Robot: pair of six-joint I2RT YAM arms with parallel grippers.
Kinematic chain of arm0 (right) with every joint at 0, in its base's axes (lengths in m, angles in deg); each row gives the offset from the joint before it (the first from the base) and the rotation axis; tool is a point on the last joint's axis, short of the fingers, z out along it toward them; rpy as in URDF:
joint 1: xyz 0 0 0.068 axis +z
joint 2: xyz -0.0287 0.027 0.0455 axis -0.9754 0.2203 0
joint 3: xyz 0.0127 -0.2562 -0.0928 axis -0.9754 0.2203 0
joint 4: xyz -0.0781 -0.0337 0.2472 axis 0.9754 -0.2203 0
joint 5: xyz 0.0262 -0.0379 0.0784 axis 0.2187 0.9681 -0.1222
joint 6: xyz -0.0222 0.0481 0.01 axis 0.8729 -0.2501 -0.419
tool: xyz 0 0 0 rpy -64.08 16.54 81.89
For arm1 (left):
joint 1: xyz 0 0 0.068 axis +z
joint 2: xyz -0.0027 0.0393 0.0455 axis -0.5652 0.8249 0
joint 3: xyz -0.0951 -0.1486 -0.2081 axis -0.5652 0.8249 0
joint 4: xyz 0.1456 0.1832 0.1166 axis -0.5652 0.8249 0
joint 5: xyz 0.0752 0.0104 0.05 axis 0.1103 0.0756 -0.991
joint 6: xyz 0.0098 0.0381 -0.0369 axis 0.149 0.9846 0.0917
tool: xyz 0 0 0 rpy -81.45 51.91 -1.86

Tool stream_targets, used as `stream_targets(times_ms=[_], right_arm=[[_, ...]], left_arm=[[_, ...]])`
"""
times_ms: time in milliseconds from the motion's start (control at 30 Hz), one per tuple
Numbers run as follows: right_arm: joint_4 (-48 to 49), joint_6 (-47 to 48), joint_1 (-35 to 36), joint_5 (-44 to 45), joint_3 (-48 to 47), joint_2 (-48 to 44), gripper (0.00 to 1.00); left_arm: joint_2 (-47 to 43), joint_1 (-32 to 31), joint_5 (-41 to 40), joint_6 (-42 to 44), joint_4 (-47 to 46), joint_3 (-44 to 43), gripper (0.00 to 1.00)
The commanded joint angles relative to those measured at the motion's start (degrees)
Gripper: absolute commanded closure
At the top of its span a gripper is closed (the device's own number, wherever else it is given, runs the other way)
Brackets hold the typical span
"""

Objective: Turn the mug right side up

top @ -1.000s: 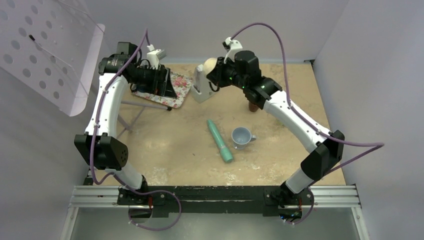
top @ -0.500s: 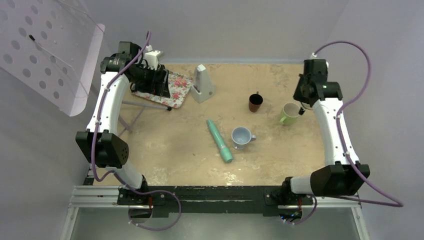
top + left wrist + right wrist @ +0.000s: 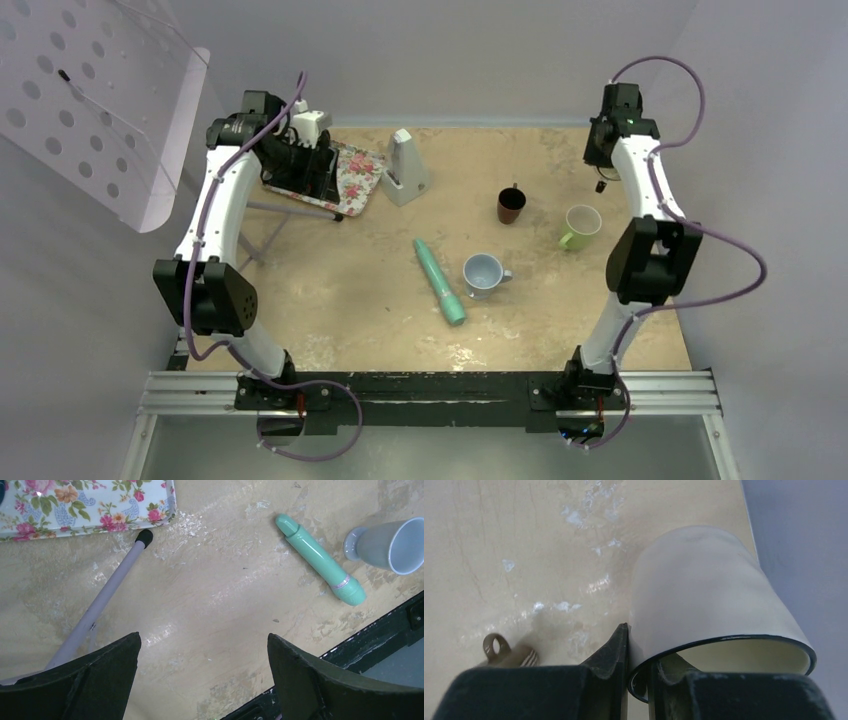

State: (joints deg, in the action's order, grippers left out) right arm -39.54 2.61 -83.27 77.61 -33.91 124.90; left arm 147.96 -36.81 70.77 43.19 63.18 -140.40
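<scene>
Pinching one white mug [image 3: 704,595] by its rim, the right claw [image 3: 639,652] holds it over the table [image 3: 350,290], far right corner; the left claw [image 3: 203,639] gapes empty. Three other mugs rest below: brown mug [image 3: 511,205], green mug [image 3: 580,226], grey-blue mug [image 3: 483,274], plus one teal tube [image 3: 440,282].

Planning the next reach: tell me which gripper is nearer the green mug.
Right. The right gripper, shut on a white mug, sits just behind the green mug; the left gripper, open, is far across, by the flowered tray.
</scene>
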Motion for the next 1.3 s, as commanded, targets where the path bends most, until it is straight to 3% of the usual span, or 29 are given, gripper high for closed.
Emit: stream_targets(times_ms=[0,167,300,667,800,1033,1133,1200,1267], right_arm=[[5.8,3.8,0.0,1.2,-8.3,7.2,1.00],[4.8,6.8,0.0,2.4,-21.7,18.3,1.00],[1.9,6.2,-0.1,-1.6,-30.2,26.4,1.00],[3.1,3.9,-0.2,-7.2,-30.1,31.2,0.99],[3.6,3.8,-0.2,-8.5,-29.6,32.3,0.86],[3.5,3.8,-0.2,-10.3,-32.3,35.3,0.86],[3.8,4.2,-0.2,-10.7,-32.8,35.8,0.80],[3.9,4.6,-0.3,-11.0,-33.3,36.1,0.72],[3.5,4.9,-0.3,-10.9,-34.3,36.4,0.57]], left_arm=[[-1.0,-0.1,-1.1,1.0,-1.1,1.1,0.00],[-0.3,-0.1,-1.4,0.6,-1.1,1.0,0.00],[-0.2,0.0,-2.3,0.6,-1.1,1.5,0.00],[2.0,0.1,-5.9,1.9,-2.3,0.1,0.00],[5.1,0.1,-10.3,4.6,-2.6,-3.7,0.00],[13.3,0.1,-15.8,6.9,-2.3,-12.8,0.00],[16.5,0.1,-16.0,7.0,-3.0,-16.5,0.00],[18.5,0.1,-16.0,6.5,-3.9,-18.8,0.00],[20.6,0.1,-16.4,5.9,-5.7,-20.5,0.00]])
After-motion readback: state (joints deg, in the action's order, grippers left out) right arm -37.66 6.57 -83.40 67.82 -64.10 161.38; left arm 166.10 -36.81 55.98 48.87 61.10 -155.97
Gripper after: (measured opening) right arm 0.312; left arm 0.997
